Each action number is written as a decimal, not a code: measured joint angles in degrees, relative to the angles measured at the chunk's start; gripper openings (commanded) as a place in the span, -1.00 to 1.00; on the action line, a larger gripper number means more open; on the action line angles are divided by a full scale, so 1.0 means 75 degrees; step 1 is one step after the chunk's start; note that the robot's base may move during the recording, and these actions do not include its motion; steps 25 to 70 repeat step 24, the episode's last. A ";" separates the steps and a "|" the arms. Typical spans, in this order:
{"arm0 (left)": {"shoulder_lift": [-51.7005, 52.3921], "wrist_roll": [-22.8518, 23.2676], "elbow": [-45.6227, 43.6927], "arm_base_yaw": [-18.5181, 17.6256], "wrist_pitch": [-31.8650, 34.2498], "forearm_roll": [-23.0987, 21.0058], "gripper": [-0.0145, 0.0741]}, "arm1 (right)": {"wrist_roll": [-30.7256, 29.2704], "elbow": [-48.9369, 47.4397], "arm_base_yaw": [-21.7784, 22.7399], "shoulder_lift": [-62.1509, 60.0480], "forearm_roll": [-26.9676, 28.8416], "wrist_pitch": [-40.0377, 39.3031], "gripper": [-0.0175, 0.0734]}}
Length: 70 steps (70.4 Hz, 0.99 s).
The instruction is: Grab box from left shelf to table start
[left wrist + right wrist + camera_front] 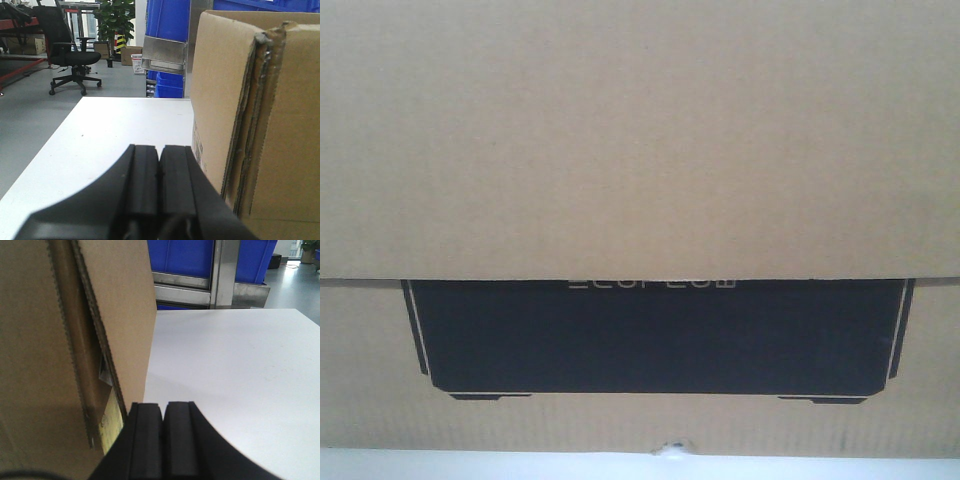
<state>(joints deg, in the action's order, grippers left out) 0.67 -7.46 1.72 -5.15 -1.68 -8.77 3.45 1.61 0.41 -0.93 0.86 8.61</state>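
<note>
The box (640, 140) stands on the white desk (115, 135) and fills almost the whole front view, its black panel (655, 335) with pale lettering half hidden under the overlapping lid. A thin pale strip of the desk shows below it.

The left end effector (159, 165) is clenched, its two black fingers pressed together with nothing between them. It sits just beside the left end of the box, near the carton's corrugated edge.

The right end effector (163, 425) is also clenched and empty, just beside the right end of the box.

Behind the far edge of the desk stands the metal shelf (200, 287) with blue bins (185, 255). An office chair (70, 50) is on the floor further away.
</note>
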 measured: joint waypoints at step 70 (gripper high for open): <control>0.0000 0.0000 0.0000 0.0000 0.0000 0.0000 -0.90 | 0.0000 0.0000 0.0000 0.0000 0.0000 -0.0019 -0.49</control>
